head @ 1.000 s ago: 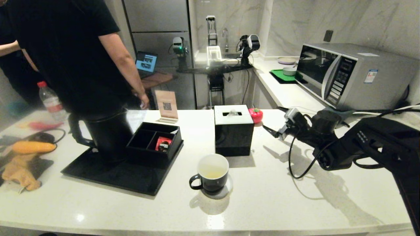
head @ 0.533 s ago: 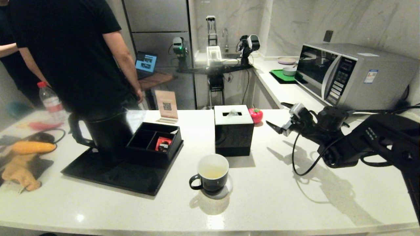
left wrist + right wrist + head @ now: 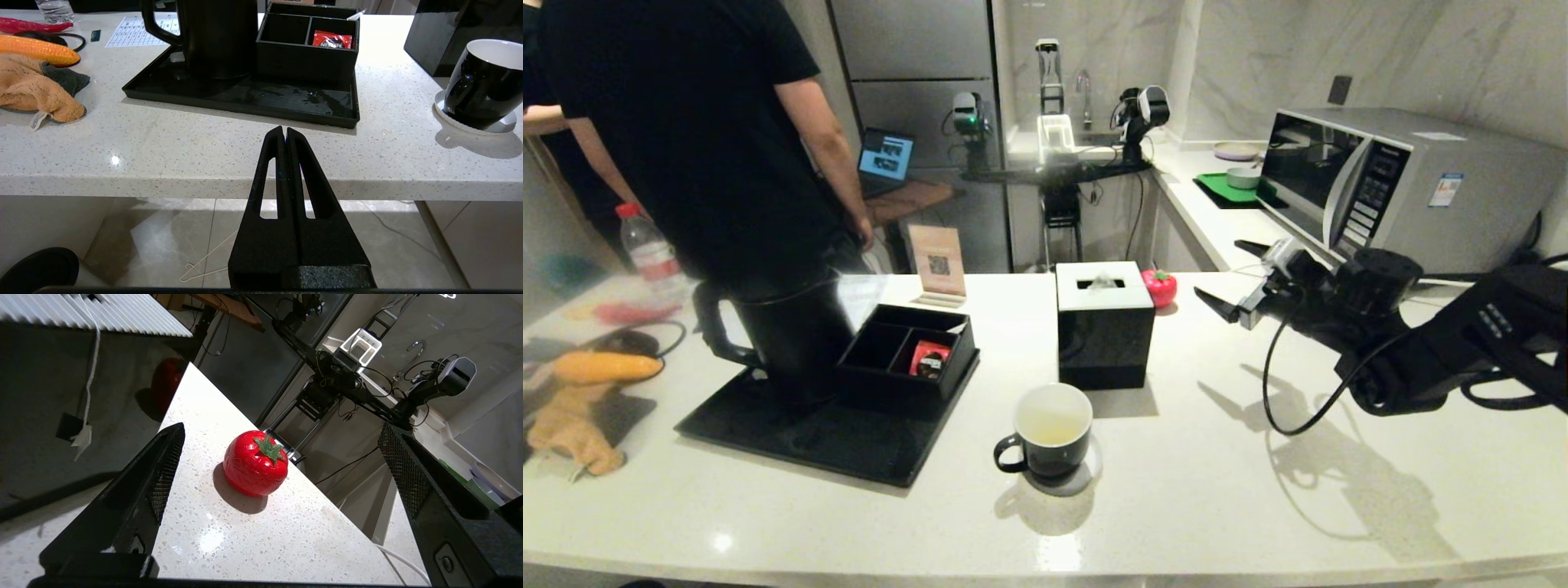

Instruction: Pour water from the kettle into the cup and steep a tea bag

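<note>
The black cup (image 3: 1049,441) stands on a pale coaster near the counter's front, with faintly yellowish water (image 3: 1045,428) low in its white inside. The cup (image 3: 486,81) also shows in the left wrist view. The tall black kettle (image 3: 792,335) stands on the black tray (image 3: 792,441), handle to the left. My right gripper (image 3: 1221,271) hangs open above the counter, right of the tissue box, with nothing between its fingers. My left gripper (image 3: 284,131) is shut and empty, low in front of the counter's edge. No tea bag shows in the cup or in either gripper.
A black tissue box (image 3: 1104,327) stands behind the cup, a red tomato (image 3: 255,463) beside it. A divided black box on the tray holds a red packet (image 3: 331,39). A person (image 3: 703,139) stands behind the kettle. Microwave (image 3: 1405,188) at right; cloth and corn (image 3: 596,367) at left.
My right arm has risen and drawn back to the right, away from the cup and tissue box, gripper still open. The person behind the counter shifted slightly.
</note>
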You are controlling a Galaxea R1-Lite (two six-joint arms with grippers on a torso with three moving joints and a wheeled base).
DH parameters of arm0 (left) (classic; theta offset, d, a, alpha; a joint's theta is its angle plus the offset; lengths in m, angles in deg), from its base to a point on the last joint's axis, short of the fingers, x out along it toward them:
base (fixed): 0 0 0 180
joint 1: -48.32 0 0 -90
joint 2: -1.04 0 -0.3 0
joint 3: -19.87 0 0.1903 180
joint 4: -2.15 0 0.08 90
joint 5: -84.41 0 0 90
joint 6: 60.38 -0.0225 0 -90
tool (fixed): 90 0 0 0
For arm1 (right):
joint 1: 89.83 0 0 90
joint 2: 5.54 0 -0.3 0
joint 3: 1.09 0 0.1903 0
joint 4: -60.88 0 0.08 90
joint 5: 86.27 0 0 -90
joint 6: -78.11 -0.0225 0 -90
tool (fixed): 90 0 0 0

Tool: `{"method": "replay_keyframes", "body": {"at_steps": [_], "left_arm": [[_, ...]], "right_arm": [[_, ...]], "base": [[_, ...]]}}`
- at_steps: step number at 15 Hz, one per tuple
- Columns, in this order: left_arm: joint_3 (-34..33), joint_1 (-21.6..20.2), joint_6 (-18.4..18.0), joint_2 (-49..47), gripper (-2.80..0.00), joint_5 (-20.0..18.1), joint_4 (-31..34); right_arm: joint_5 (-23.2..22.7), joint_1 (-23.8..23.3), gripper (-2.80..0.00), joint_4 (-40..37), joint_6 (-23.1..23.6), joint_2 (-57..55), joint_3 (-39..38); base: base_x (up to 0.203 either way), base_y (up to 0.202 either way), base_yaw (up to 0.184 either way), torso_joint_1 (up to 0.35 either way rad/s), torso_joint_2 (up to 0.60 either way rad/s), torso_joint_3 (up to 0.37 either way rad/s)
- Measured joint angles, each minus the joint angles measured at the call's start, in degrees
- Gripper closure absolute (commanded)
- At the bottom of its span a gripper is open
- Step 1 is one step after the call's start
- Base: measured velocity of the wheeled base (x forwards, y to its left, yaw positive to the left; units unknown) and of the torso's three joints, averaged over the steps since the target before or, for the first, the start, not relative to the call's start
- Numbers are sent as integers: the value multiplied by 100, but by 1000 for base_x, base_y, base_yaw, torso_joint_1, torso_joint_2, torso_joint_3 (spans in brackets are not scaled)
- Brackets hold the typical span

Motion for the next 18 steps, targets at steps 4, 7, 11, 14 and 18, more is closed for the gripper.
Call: {"method": "replay_keyframes", "body": {"at_steps": [4, 7, 11, 14, 18], "left_arm": [[0, 0, -1, 0, 0, -3, 0], [0, 0, -1, 0, 0, 0, 0], [0, 0, 1, 0, 0, 0, 0], [0, 0, 1, 0, 0, -6, 0], [0, 0, -1, 0, 0, -3, 0]], "right_arm": [[0, -1, 0, 3, -99, 381, -356], [0, 0, 0, -24, -133, 634, -471], [2, 25, 0, -109, -369, 1046, -658], [2, 74, 0, -362, -542, 1389, -674], [189, 85, 0, -615, -899, 1848, -702]], "base": [[0, 0, 0, 0, 0, 0], [0, 0, 0, 0, 0, 0], [0, 0, 0, 0, 0, 0], [0, 0, 0, 0, 0, 0], [0, 0, 0, 0, 0, 0]]}}
